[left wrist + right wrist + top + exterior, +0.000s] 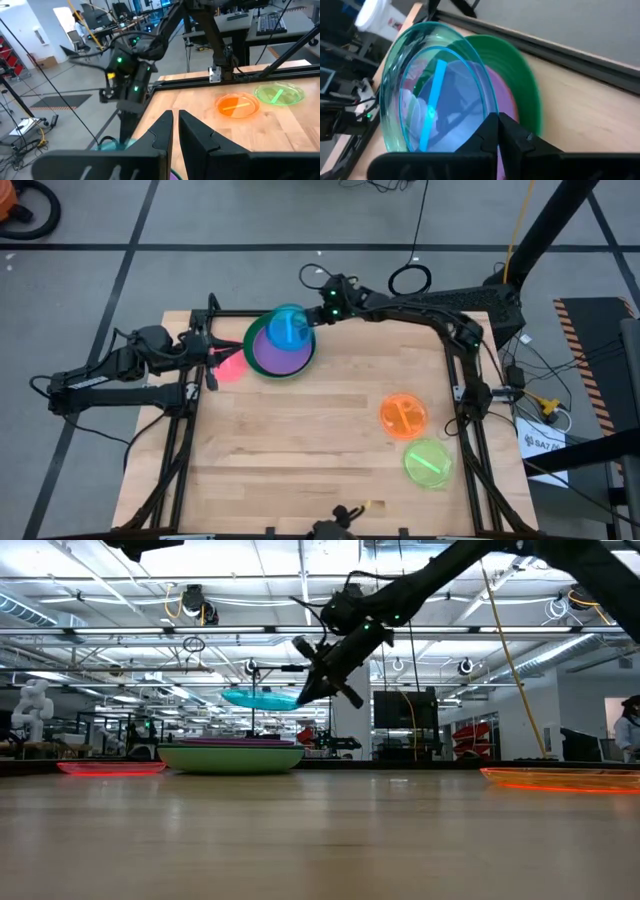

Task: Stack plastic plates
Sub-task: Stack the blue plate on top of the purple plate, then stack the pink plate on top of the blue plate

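A small blue plate point(289, 326) hangs in the air above a stack point(280, 352) at the table's far left, where a purple plate point(504, 97) lies inside a larger green one point(522, 75). My right gripper point(303, 697) is shut on the blue plate point(260, 698). My left gripper point(175, 125) is shut and empty at the table's left edge, raised beside a pink plate point(229, 367) that lies flat on the wood. The orange plate point(403, 415) and lime green plate point(428, 462) lie flat near the right edge. My right gripper pinches the blue plate's rim point(482, 112) between its two fingers, on the side toward the table's right. The fingers slant down from the far right. The plate is lifted clear, roughly level, a little above the stack point(230, 755).
The dark frame rails point(460, 380) run along the table's left, right and far edges. Bare wood point(300, 450) lies across the middle and near side. Cables and a stand sit on the floor beyond the far edge.
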Action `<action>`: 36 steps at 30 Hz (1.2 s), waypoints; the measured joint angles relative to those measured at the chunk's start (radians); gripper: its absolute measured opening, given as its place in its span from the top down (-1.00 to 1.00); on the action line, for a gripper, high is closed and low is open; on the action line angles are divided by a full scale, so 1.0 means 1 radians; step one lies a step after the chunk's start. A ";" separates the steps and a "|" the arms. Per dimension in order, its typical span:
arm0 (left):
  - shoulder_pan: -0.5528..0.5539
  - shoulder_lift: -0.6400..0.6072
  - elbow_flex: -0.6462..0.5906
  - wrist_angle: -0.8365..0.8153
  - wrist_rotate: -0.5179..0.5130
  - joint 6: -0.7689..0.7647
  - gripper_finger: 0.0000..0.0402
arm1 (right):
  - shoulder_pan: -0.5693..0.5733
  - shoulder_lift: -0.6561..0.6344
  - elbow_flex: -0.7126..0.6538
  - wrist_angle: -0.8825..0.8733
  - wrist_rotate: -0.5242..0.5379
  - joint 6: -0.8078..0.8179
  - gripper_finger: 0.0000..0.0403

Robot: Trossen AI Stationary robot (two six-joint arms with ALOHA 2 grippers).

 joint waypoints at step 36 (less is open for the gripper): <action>0.000 0.000 0.000 -0.015 0.000 -0.005 0.81 | 0.050 0.194 0.161 -0.101 -0.025 -0.034 0.61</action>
